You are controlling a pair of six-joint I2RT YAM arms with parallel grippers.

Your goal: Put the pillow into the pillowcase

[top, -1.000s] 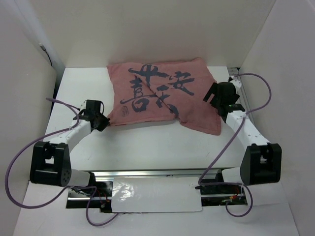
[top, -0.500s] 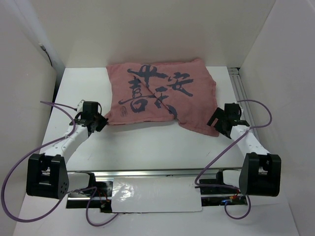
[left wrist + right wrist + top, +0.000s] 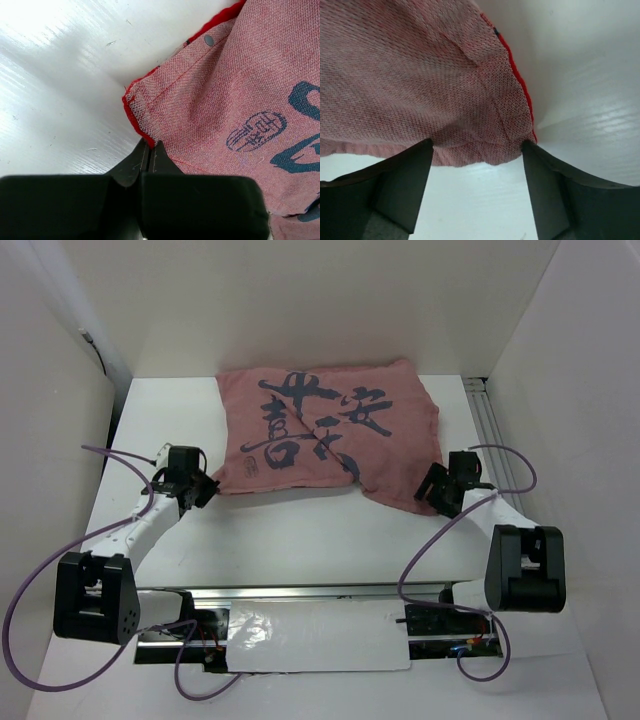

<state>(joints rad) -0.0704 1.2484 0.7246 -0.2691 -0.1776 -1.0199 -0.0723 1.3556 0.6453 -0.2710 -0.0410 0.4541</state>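
Note:
The pillowcase point(image 3: 330, 435) lies across the far half of the table, dull pink side up with dark blue marks, and looks thin. The pillow is hidden from every view. My left gripper point(image 3: 210, 487) is shut on the pillowcase's near-left corner; in the left wrist view the red-edged hem point(image 3: 134, 107) runs into the closed fingertips of that gripper point(image 3: 151, 148). My right gripper point(image 3: 433, 490) stands open at the near-right corner. In the right wrist view the cloth corner point(image 3: 485, 135) sits between the spread fingers of the right gripper point(image 3: 476, 146), and both tips touch the fabric.
White walls close in the table on the left, right and back. A metal rail point(image 3: 492, 430) runs along the right wall. A silver bar with a white sheet point(image 3: 320, 635) lies between the arm bases. Purple cables point(image 3: 440, 540) loop beside each arm.
The right arm has drawn back from the pillowcase's right side to its near-right corner, and its jaws have narrowed a little. The left gripper stays shut on its corner.

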